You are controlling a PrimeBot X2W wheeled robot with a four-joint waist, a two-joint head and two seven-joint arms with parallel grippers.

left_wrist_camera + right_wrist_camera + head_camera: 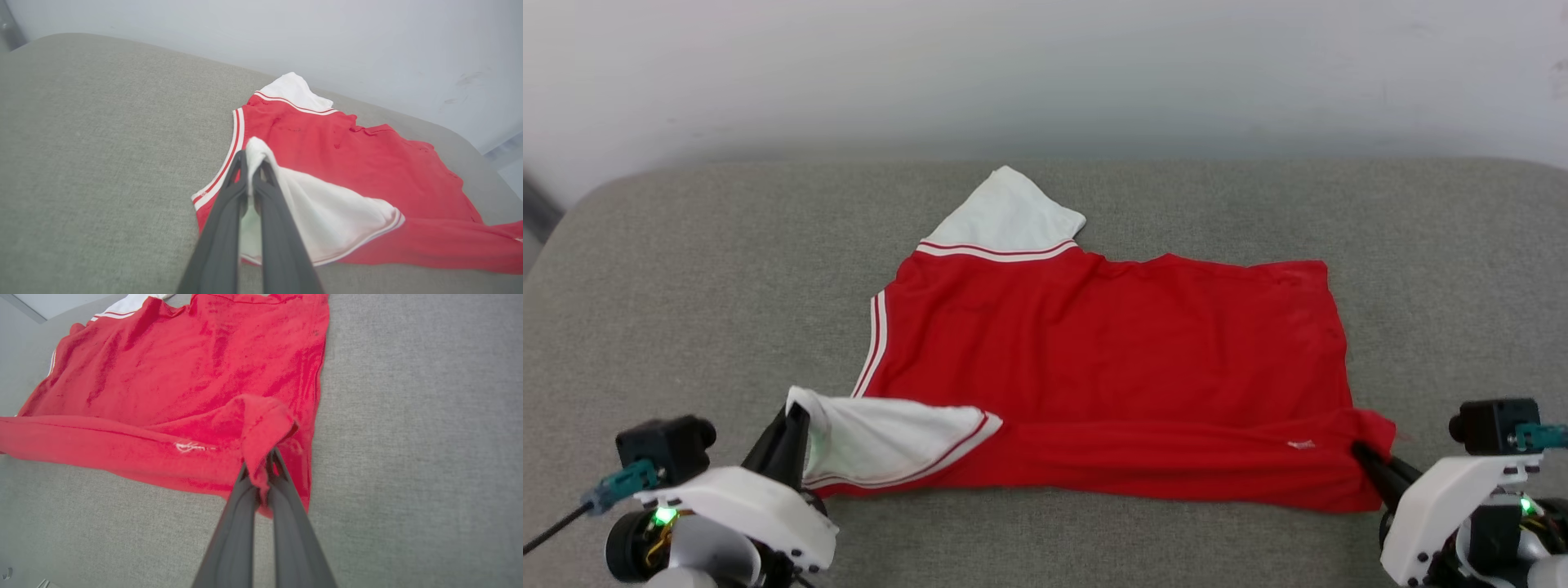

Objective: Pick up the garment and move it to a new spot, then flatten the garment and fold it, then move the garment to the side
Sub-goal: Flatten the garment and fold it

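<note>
Garment (pixel 1111 367) lies spread on the grey cloth surface (pixel 686 286), about mid-width in the head view, with its near edge close to the robot. Plain red side faces up. Long axis runs left to right across the robot's front: neck end toward the robot's left, hem (pixel 1335 343) toward its right. Far sleeve (pixel 1005 216), white, points away from the robot toward the wall (pixel 1045 73), with striped trim at its seam. Near sleeve (pixel 890 445) is turned over onto the red body, striped cuff pointing right. A long strip of the near edge is lifted and rolled inward along the garment's length; a small white label (pixel 1300 445) shows on it close to the hem end. Left gripper (pixel 796 425) sits at lower left, fingers aimed up and slightly inward. In the left wrist view its jaws are closed on a pinch of the near sleeve's white cloth, which bulges over the tips. Right gripper (pixel 1360 451) sits at lower right, fingers slanting up and left to the near hem corner. In the right wrist view its jaws are closed on a fold of red cloth at that corner, draped over the tips. Pinched cloth stands up from the surface at both ends. The two pale forearm housings sit low and well apart, one at each end of the garment.
</note>
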